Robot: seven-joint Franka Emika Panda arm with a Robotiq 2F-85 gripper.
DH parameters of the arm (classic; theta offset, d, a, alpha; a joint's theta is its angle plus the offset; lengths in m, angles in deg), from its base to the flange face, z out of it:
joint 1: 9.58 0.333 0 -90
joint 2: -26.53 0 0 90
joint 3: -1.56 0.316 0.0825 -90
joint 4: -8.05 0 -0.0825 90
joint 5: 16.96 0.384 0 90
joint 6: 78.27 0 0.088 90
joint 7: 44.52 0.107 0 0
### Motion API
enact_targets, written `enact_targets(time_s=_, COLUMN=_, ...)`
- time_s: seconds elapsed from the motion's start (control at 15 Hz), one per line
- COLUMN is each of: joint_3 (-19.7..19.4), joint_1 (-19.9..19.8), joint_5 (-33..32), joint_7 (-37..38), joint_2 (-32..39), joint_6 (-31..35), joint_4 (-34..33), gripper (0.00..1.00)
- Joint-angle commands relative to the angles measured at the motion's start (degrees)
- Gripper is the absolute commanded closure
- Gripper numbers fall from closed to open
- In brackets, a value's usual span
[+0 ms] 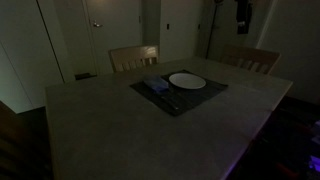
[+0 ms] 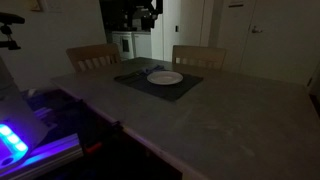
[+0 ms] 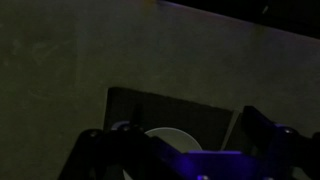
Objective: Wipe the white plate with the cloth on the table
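Observation:
The white plate (image 1: 187, 81) lies on a dark rectangular placemat (image 1: 200, 97) at the far side of the table (image 1: 120, 130). It shows in both exterior views (image 2: 165, 77) and in the wrist view (image 3: 172, 142). The bluish-grey cloth (image 1: 155, 86) lies on the placemat just beside the plate. My gripper (image 3: 172, 125) is high above the table, well clear of plate and cloth; its fingers stand wide apart with nothing between them. The arm shows dimly at the back (image 1: 243, 12) (image 2: 150, 12). The cloth is hidden in the wrist view.
The room is very dark. Two wooden chairs (image 1: 133, 58) (image 1: 252, 59) stand at the table's far edge. A device with a purple glow (image 2: 15, 140) sits off the table's corner. Doors and walls lie behind.

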Motion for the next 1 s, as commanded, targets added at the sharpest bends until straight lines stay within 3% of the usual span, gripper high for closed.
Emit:
enact_targets(time_s=0.0, joint_3=0.77, joint_1=-0.79, joint_5=0.2, joint_7=-0.15, joint_2=0.04, joint_6=-0.06, joint_4=-0.06, gripper=0.0)
enact_targets(time_s=0.2, joint_3=0.63, joint_1=-0.29, joint_5=2.19, joint_7=-1.12, joint_2=2.28, joint_6=1.19, joint_4=-1.59, gripper=0.0)
enact_targets(time_s=0.53, joint_3=0.47, joint_1=0.61, joint_5=11.53, joint_7=-4.13, joint_2=6.73, joint_6=5.85, joint_4=-3.91, gripper=0.0)
enact_targets(time_s=0.93, joint_3=1.27, joint_1=-0.18, joint_5=10.36, joint_7=-2.93, joint_2=4.5, joint_6=5.34, joint_4=-2.27, gripper=0.0)
